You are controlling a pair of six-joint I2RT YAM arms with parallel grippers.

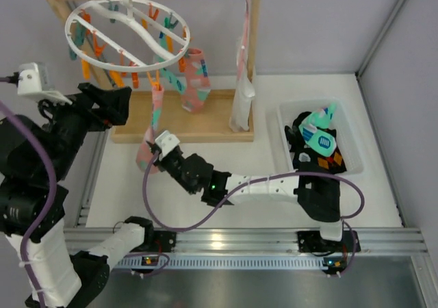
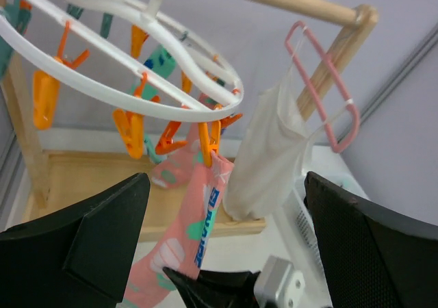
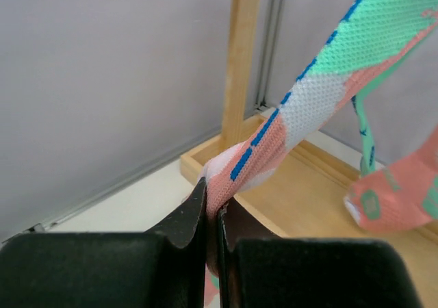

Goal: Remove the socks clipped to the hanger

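Note:
The white oval hanger (image 1: 126,37) with orange and teal clips hangs by its hook from the wooden rack bar. A pink sock (image 1: 152,126) with mint and blue marks hangs from an orange clip (image 2: 207,140) at the ring's front. My right gripper (image 1: 152,155) is shut on this sock's lower end; the pinch shows in the right wrist view (image 3: 213,209). A second pink sock (image 1: 195,82) hangs clipped further right. My left gripper (image 2: 226,253) is open and empty, raised left of the hanger, its fingers (image 2: 102,239) apart below the ring.
A long pale cloth (image 1: 241,96) hangs on a pink hanger (image 2: 328,82) from the rack's right end. A white bin (image 1: 352,133) at the right holds several removed socks (image 1: 318,140). The wooden rack base (image 1: 205,126) lies behind the right arm.

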